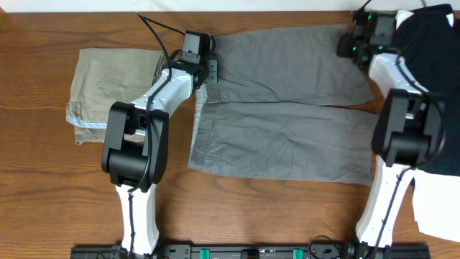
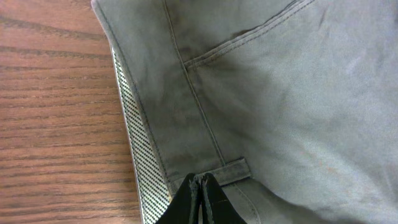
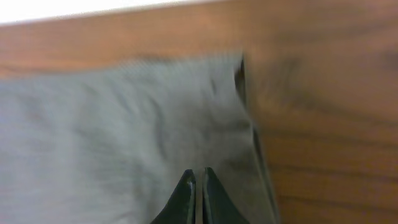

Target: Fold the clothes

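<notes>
wooden table: grey shorts lengthwise between left claw, at waistband, and right claw, at hem; both pinched closed, hold unclear.

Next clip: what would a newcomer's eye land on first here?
The gray shorts lie spread flat across the middle of the wooden table. The left fingers are closed at the waistband, and the right fingers are closed by the far leg hem. A folded khaki garment lies to the left, and a dark garment is piled at the right edge.
</notes>
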`<action>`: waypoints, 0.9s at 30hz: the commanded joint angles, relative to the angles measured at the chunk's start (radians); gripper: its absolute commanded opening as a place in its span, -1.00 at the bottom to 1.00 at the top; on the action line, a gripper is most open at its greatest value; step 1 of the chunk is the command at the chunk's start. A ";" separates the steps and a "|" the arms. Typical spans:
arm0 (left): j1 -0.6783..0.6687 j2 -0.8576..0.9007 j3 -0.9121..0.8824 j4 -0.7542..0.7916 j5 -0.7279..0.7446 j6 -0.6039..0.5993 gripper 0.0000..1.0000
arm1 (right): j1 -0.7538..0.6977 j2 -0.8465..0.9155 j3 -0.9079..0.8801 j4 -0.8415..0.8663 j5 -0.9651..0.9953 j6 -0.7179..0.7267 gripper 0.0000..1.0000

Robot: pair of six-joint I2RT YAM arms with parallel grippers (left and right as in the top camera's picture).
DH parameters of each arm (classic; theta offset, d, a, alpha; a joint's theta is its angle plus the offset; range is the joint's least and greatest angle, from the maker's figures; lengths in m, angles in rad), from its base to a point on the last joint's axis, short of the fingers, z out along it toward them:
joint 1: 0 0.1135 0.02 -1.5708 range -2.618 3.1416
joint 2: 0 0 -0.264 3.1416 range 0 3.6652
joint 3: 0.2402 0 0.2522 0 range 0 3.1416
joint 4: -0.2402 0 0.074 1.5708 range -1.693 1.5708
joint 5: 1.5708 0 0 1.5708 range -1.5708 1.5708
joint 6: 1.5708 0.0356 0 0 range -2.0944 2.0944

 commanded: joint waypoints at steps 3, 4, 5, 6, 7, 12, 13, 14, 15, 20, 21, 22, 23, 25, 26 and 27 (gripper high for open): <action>0.005 -0.001 0.000 -0.010 -0.012 0.080 -0.88 | 0.003 0.032 0.012 0.032 0.001 0.008 -0.89; 0.005 -0.003 0.000 -0.010 -0.012 0.080 -0.88 | 0.003 0.025 0.012 0.036 -0.002 0.008 -0.87; 0.005 -0.006 0.000 -0.010 -0.012 0.079 -0.88 | 0.003 0.014 0.012 0.037 -0.002 0.008 -0.86; 0.005 -0.013 0.000 -0.011 -0.012 0.079 -0.88 | 0.002 0.000 0.012 0.034 -0.001 0.000 -0.85; 0.005 -0.024 0.000 -0.012 -0.012 0.079 -0.88 | 0.000 -0.021 0.012 0.021 -0.002 0.000 -0.83; 0.005 -0.133 0.000 -0.090 -0.012 0.079 -0.88 | -0.003 -0.208 0.012 -0.224 -0.002 0.045 -0.69; 0.005 -0.170 0.000 -0.130 -0.012 0.079 -0.88 | -0.003 -0.257 0.012 -0.307 -0.002 0.059 -0.63; 0.005 -0.204 0.000 -0.172 -0.012 0.079 -0.88 | -0.003 -0.302 0.012 -0.387 -0.003 0.061 -0.61; 0.005 -0.240 0.000 -0.216 -0.012 0.078 -0.88 | -0.003 -0.354 0.012 -0.483 -0.003 0.061 -0.60; 0.005 -0.433 0.000 -0.443 -0.011 0.026 -0.88 | -0.015 -0.564 0.012 -0.901 -0.001 0.053 -0.63; 0.004 -0.462 0.000 -0.478 -0.011 0.025 -0.89 | -0.016 -0.585 0.012 -0.947 -0.001 0.053 -0.63; 0.004 -0.488 -0.001 -0.515 -0.011 0.020 -0.88 | -0.017 -0.612 0.012 -1.007 -0.001 0.053 -0.63; 0.004 -0.515 -0.001 -0.559 -0.011 0.002 -0.84 | -0.017 -0.634 0.011 -1.058 -0.001 0.066 -0.71; 0.004 -0.556 -0.001 -0.648 -0.011 -0.041 -0.70 | -0.017 -0.669 0.011 -1.162 0.004 0.135 -0.80; 0.004 -0.566 -0.001 -0.674 -0.011 -0.056 -0.66 | -0.017 -0.677 0.011 -1.197 0.006 0.155 -0.80; 0.004 -0.572 -0.001 -0.699 -0.011 -0.077 -0.66 | -0.017 -0.684 0.011 -1.230 0.010 0.171 -0.79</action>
